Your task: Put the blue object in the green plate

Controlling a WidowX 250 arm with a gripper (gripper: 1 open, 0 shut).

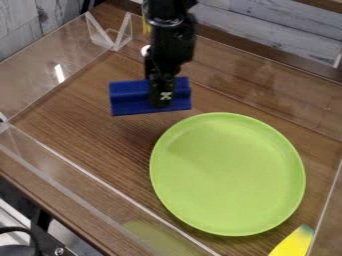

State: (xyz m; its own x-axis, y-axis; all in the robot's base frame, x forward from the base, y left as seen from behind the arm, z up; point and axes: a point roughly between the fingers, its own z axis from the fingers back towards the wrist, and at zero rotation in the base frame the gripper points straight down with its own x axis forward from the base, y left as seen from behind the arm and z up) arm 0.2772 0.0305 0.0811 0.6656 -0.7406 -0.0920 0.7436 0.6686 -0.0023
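Observation:
The blue object, a small ridged royal-blue block, hangs a little above the wooden tabletop. My gripper points straight down and is shut on the block near its middle, the block sticking out on both sides of its black fingers. The green plate, large, round and lime-coloured, lies flat at the lower right. Nothing rests on it. The block sits just up and to the left of the plate's far rim, apart from it.
Clear acrylic walls fence the wooden tabletop on the left and front. A clear plastic stand is at the back left. A yellow object pokes in at the bottom right corner.

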